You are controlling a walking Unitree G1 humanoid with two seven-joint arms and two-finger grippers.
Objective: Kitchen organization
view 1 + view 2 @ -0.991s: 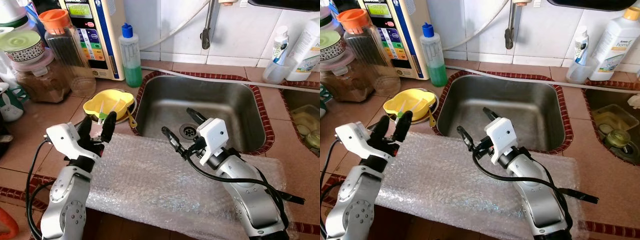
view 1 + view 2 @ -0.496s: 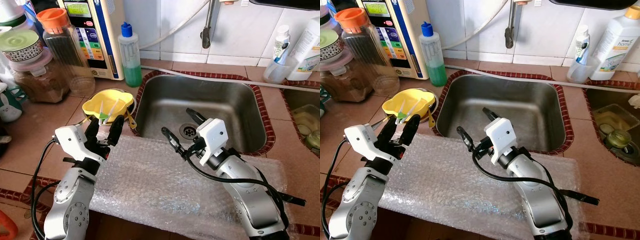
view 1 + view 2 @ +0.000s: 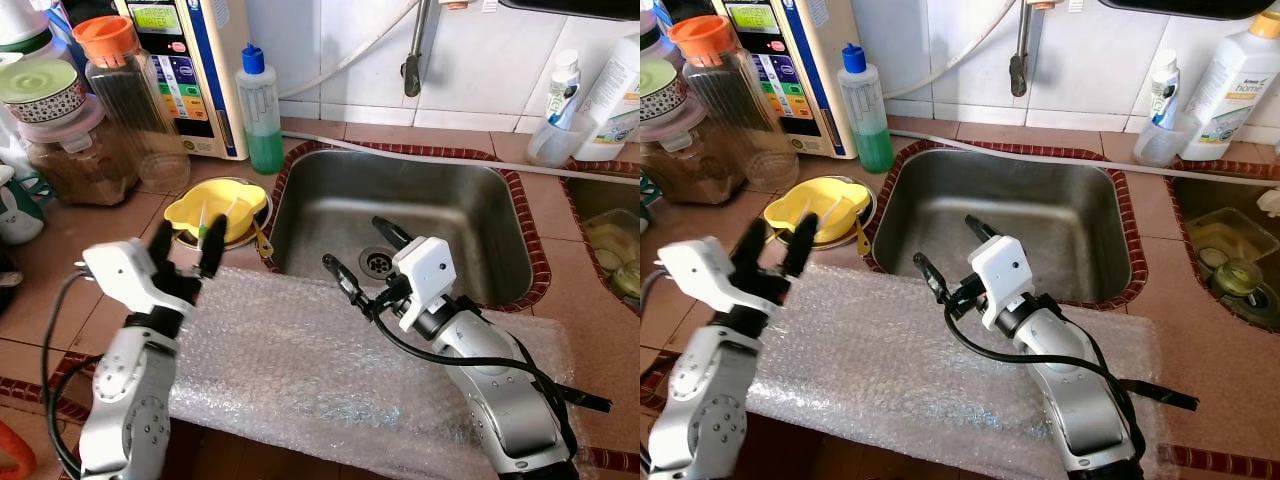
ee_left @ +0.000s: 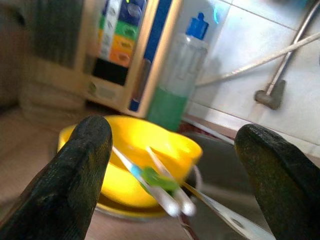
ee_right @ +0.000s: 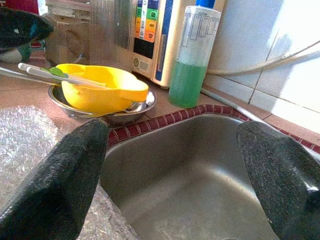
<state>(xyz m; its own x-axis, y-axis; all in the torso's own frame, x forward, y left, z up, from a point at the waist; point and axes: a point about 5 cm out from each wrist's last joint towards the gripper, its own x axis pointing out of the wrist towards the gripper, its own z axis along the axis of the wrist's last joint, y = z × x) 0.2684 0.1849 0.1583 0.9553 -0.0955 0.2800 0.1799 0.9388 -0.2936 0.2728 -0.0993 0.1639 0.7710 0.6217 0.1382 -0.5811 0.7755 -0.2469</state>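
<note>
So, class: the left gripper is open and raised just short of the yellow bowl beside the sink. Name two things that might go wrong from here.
1. The yellow bowl sits loosely in a metal dish at the sink rim; a push from the left gripper might tip it in.
2. Loose utensils stick out of the bowl and could be knocked out.

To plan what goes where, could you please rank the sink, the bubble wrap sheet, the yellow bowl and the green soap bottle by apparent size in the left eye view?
1. Bubble wrap sheet, though nearer the camera, so unsure against the sink
2. Sink
3. Yellow bowl and green soap bottle look alike.
</note>
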